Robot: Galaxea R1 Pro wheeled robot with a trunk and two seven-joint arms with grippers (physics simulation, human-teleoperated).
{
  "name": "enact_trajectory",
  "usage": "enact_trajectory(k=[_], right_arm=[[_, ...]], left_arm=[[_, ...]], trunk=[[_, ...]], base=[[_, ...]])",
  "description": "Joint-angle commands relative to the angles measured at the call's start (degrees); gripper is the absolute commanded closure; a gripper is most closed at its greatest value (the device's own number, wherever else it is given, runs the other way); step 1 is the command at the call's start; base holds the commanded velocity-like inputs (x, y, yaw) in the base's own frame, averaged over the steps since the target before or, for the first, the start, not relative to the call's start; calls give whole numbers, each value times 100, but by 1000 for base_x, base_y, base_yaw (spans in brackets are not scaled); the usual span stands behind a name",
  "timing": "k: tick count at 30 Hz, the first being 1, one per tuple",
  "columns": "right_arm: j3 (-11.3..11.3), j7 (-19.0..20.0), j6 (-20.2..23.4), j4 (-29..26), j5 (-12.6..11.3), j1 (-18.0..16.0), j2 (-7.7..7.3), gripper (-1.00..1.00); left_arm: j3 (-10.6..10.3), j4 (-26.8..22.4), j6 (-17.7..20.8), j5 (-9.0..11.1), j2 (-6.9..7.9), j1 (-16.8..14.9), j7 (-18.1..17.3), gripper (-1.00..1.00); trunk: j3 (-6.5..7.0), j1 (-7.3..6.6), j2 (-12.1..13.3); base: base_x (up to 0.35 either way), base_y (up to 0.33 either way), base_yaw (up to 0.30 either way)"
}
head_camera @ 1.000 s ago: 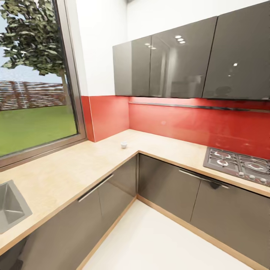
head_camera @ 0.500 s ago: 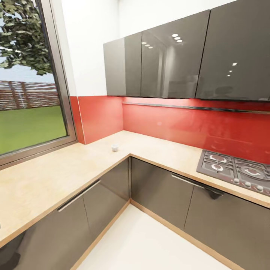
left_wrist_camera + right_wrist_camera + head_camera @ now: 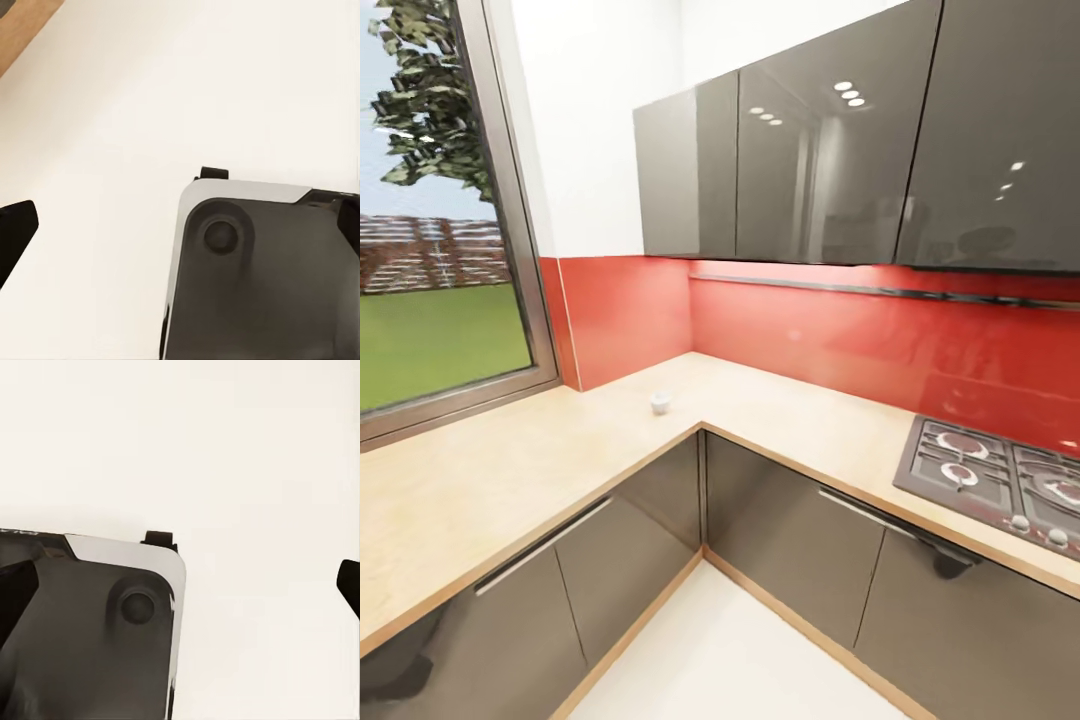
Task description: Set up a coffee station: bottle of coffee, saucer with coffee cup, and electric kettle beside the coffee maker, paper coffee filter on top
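Note:
The kitchen countertop (image 3: 480,470) is a beige wood-grain slab that turns an L-shaped corner over grey cabinet fronts. Near the inner corner stands one small white cup-like thing (image 3: 660,402); it is too small to tell whether it is the coffee cup or the paper filter. The coffee maker, bottle of coffee, saucer and electric kettle are out of view. My left gripper (image 3: 180,232) is open over the pale floor, beside the robot's grey base (image 3: 262,277). My right gripper (image 3: 180,592) is also open over the floor, with nothing between its fingers.
A gas hob (image 3: 1000,480) is set in the counter's right run. Glossy dark wall cabinets (image 3: 810,150) hang above a red backsplash carrying a thin dark strip (image 3: 880,292). A large window (image 3: 430,250) lies along the left run. White floor (image 3: 740,650) fills the corner.
The head camera has swung right, so the whole picture has shifted left. The sink has left the picture at the left edge. Nothing on the counter has moved.

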Motion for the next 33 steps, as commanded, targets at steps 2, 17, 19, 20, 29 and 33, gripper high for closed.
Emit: enact_trajectory(k=[2,17,19,20,29,33], right_arm=[[41,16,-18,3,-48,-3,-3,-100],[50,18,-18,12,-48,-3,-3,-100],[51,17,-17,12,-48,-3,1,-100],[51,18,-16,12,-48,-3,3,-100],[51,18,-11,12,-48,-3,6,-100],[51,19,-12,12,-48,-3,6,-100]], left_arm=[[34,7,-24,17,0,-6,-6,-100],[43,7,-24,32,-1,-7,2,-100],[43,6,-24,34,-4,-7,0,-100],[43,6,-26,34,-4,-10,1,-100],[42,-1,-27,36,-5,-13,-4,-100],[40,-1,-26,35,-5,-13,-3,-100]], trunk=[[-10,4,-8],[-38,4,-8],[-42,4,-8],[-45,4,-8],[-65,4,-8],[-74,4,-8]], base=[[251,-229,270],[203,-233,275],[105,-197,276],[54,-109,276],[8,-17,276],[0,-1,276]])
